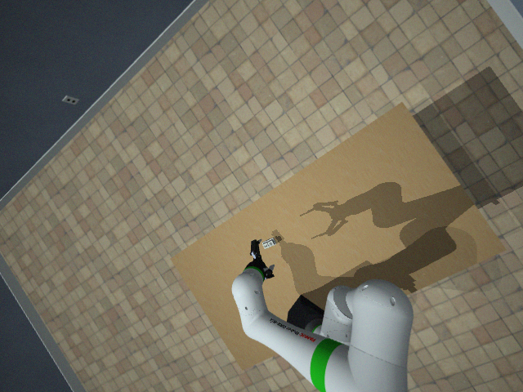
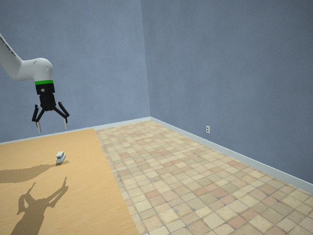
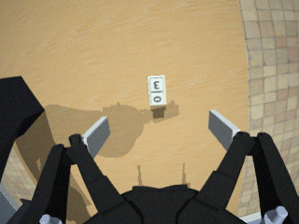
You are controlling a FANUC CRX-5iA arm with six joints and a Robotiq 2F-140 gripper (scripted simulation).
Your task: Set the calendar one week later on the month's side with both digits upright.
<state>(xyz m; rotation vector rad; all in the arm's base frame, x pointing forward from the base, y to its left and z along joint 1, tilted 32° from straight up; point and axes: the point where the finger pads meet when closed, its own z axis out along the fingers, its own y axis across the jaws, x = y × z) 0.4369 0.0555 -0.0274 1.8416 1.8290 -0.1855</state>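
Note:
The calendar's small white tray (image 2: 60, 160) lies on the table and holds two white cubes side by side. In the wrist view one cube (image 3: 156, 85) shows a 3-like mark turned sideways on top, and the other cube (image 3: 157, 98) shows a 0-like mark. Their front digits and the month's name are too small or hidden to read. The cubes also show small in the top view (image 1: 269, 242) and the exterior view (image 2: 60, 154). My gripper (image 1: 265, 255) (image 2: 53, 130) (image 3: 158, 122) is open and empty, well above the table, with the calendar ahead of its fingers in the wrist view.
The wooden table (image 1: 359, 156) (image 2: 83, 149) (image 3: 201, 47) bears shadows of the arm and gripper, one reaching the calendar. A table edge runs right of the calendar in the wrist view, with tiled floor (image 3: 271, 70) beyond. The arm's dark base (image 1: 305, 314) stands on the table.

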